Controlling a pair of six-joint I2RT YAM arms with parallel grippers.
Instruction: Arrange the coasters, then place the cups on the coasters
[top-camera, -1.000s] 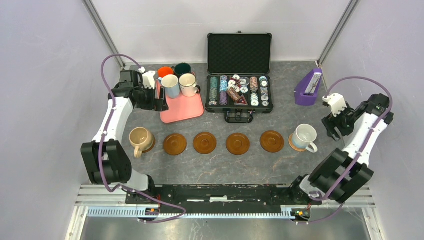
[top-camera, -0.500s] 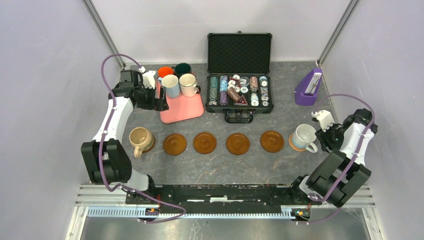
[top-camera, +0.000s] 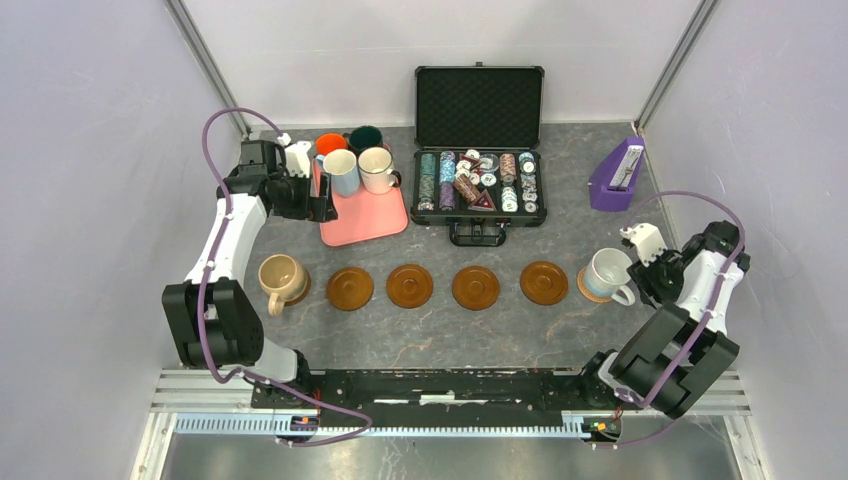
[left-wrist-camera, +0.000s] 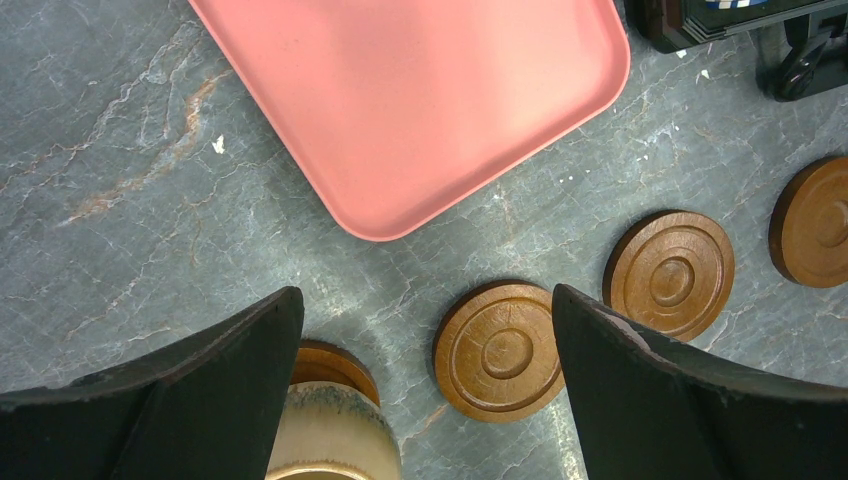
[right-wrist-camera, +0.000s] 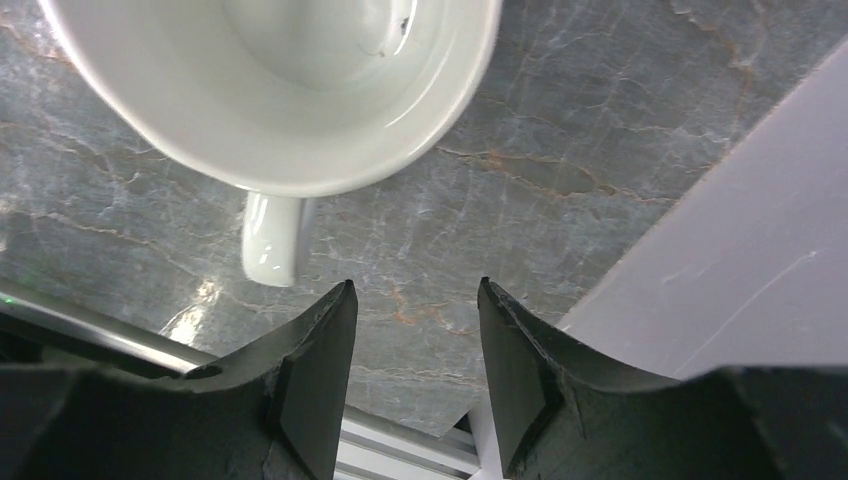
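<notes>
White handled ceramic mug (right-wrist-camera: 280, 90): upright on a lighter tan round coaster (top-camera: 583, 286) at the right end of the row, handle turned toward the near right.

Right pincer (right-wrist-camera: 415, 292): just beside that mug, on its near-right side. I read the jaws as part-way apart, with only bare grey stone-patterned worktop (top-camera: 450, 330) between them and nothing gripped. In the wrist view the mug handle lies left of the gap, outside the fingers.

Tan glazed ceramic mug (top-camera: 281, 277): upright on a brown wooden coaster (left-wrist-camera: 335, 362) at the left end of the row.

Four glossy brown wooden coasters with concentric rings (top-camera: 410, 285): bare, in a line between the two mugs, each apart from its neighbour.

Left pincer (left-wrist-camera: 430, 400): spread wide and holding nothing, beside the left edge of the pink rectangular tray (top-camera: 365, 218). Its camera looks down on the tray's near corner, the tan mug and the nearest coasters.

On the far part of the tray, close together: orange mug (top-camera: 330, 144), dark green mug (top-camera: 365, 138), light blue mug (top-camera: 341, 172), cream-white mug (top-camera: 377, 170).

To the right of the tray: open black case of poker chips (top-camera: 478, 190). At the far right: purple holder (top-camera: 614, 178).
</notes>
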